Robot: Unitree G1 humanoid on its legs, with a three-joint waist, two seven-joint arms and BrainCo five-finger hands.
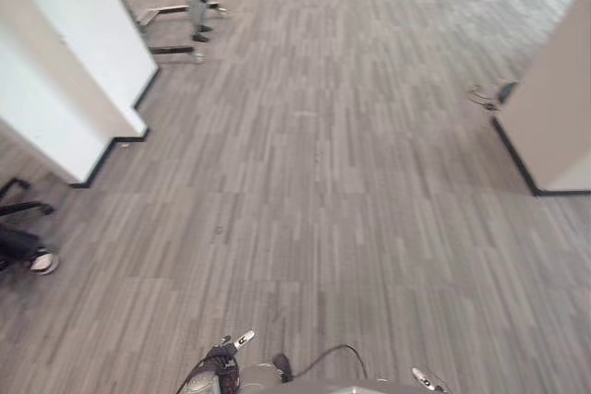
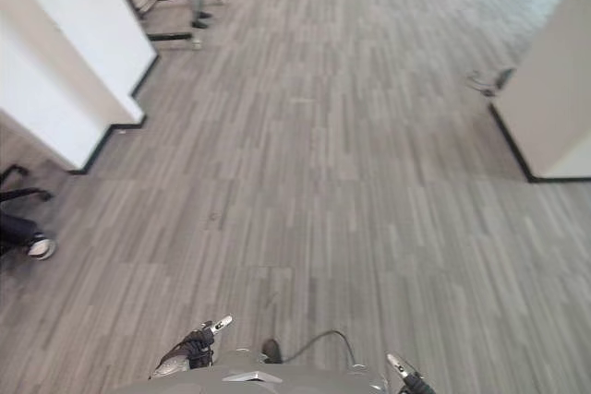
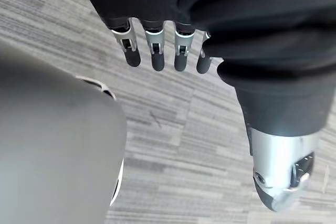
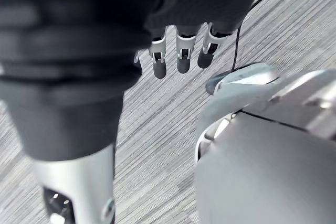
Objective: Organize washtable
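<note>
Grey wood-pattern floor (image 1: pixel 314 191) stretches ahead of me. My left hand (image 1: pixel 224 357) hangs low at the bottom edge of the eye views, and my right hand (image 1: pixel 428 380) hangs low at the bottom right. In the left wrist view the left hand's fingers (image 3: pixel 153 51) are relaxed and straight over the floor, with the thumb (image 3: pixel 282 177) apart, holding nothing. In the right wrist view the right hand's fingers (image 4: pixel 181 53) hang the same way over the floor, with nothing in them.
A white partition with a black base (image 1: pixel 78 80) stands at the left, a beige wall (image 1: pixel 554 108) at the right. A wheeled metal stand (image 1: pixel 189 6) stands far left. A chair base (image 1: pixel 23 200) and a person's shoe (image 1: pixel 42 263) are at the left edge.
</note>
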